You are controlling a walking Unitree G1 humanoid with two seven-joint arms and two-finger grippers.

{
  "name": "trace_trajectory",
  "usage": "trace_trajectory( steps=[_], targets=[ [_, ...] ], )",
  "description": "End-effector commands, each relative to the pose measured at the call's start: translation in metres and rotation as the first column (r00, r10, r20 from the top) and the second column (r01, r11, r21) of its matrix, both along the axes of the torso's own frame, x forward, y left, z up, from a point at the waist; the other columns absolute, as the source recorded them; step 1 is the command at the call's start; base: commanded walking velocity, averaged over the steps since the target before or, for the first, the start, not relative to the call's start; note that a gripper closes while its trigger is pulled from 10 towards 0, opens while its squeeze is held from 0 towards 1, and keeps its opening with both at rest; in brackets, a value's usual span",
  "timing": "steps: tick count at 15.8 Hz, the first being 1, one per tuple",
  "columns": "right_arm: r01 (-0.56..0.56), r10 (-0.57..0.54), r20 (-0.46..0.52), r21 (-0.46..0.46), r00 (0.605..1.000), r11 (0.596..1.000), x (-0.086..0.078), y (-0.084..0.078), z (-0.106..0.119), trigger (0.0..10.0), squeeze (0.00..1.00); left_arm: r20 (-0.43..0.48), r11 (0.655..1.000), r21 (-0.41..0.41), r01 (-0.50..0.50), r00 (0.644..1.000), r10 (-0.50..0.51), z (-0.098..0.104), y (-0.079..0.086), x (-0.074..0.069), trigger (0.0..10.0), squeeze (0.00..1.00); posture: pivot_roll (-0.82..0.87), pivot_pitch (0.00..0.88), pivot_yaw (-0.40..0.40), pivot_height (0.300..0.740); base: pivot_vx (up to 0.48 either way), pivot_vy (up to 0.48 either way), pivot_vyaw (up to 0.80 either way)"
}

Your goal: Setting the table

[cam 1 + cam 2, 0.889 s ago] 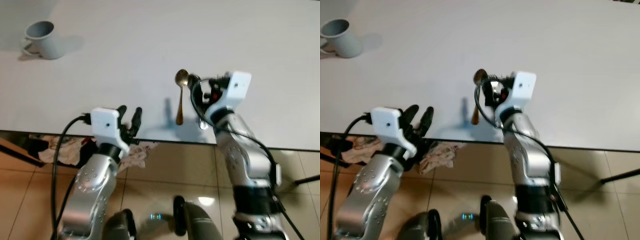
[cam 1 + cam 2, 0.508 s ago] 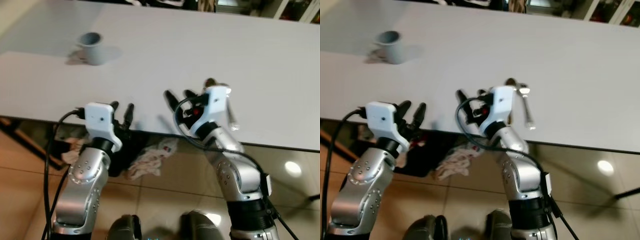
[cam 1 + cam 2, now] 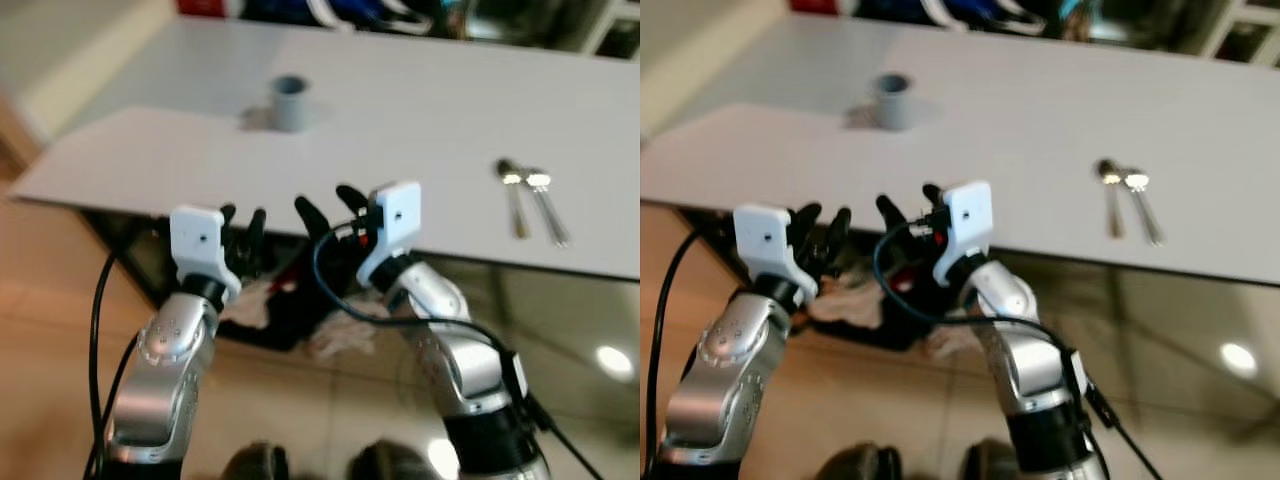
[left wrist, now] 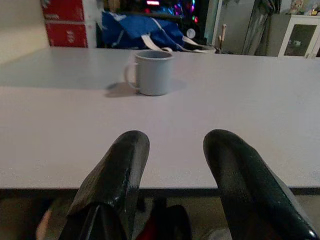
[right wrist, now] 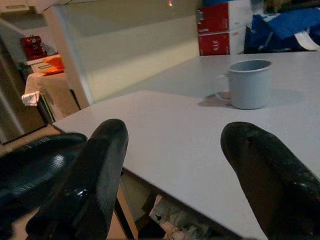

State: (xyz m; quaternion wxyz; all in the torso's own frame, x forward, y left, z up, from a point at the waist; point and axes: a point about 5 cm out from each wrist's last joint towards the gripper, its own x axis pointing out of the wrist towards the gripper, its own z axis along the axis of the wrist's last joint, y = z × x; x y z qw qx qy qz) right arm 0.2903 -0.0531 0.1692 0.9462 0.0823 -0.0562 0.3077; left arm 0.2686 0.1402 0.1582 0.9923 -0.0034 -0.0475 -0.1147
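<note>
1. Two spoons (image 3: 530,198) now flat on the tabletop (image 3: 420,110), side by side near the front edge, well to the right of the mug (image 3: 289,102); 0.9 s ago both already flat, one under the right gripper, so placement done.
2. Right gripper (image 3: 328,210) pulled back off the tabletop since then, now at the front edge, short of the mug and well apart from the spoons; jaws spread wide, nothing between them.
3. Left gripper (image 3: 241,224) just beside the right one, also at the front edge, on the mug's near side; jaws partly open, holding nothing.
4. Mug upright and untouched, far from both grippers; straight ahead beyond the fingers (image 4: 120,170) in the left wrist view.
5. Whole view shifted versus earlier frames: camera backed away and turned, mug itself likely not moved.
6. Crumpled cloth (image 3: 250,300) on the floor under the front edge, below the mug side; not part of the setting.
7. Judgement: cutlery step finished, both arms free; mug probably next to fetch or reposition toward the spoons.
</note>
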Motion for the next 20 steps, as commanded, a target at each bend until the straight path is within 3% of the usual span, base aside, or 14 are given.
trace_trajectory(
  steps=[1, 10, 20],
  targets=[
    [0.022, -0.023, -0.037, -0.017, 0.999, 1.000, 0.000, -0.008, -0.013, 10.0, 0.00, -0.011, 1.000, 0.003, 0.029, 1.000, -0.029, -0.004, -0.006, 0.000, 10.0, 0.00, -0.10, 0.093, 0.009, 0.740, 0.000, 0.480, 0.00],
    [-0.034, 0.031, -0.083, -0.039, 0.996, 0.999, 0.000, -0.008, -0.031, 10.0, 0.00, -0.087, 1.000, 0.013, 0.022, 0.996, -0.020, -0.030, -0.004, -0.009, 10.0, 0.00, -0.08, 0.095, 0.008, 0.740, 0.000, 0.480, 0.00],
    [-0.039, 0.035, -0.082, -0.046, 0.996, 0.998, 0.000, -0.008, -0.032, 10.0, 0.00, -0.111, 1.000, 0.010, 0.018, 0.994, -0.017, -0.039, -0.005, -0.015, 10.0, 0.00, -0.07, 0.111, 0.009, 0.740, 0.000, 0.480, 0.00]
  ],
)
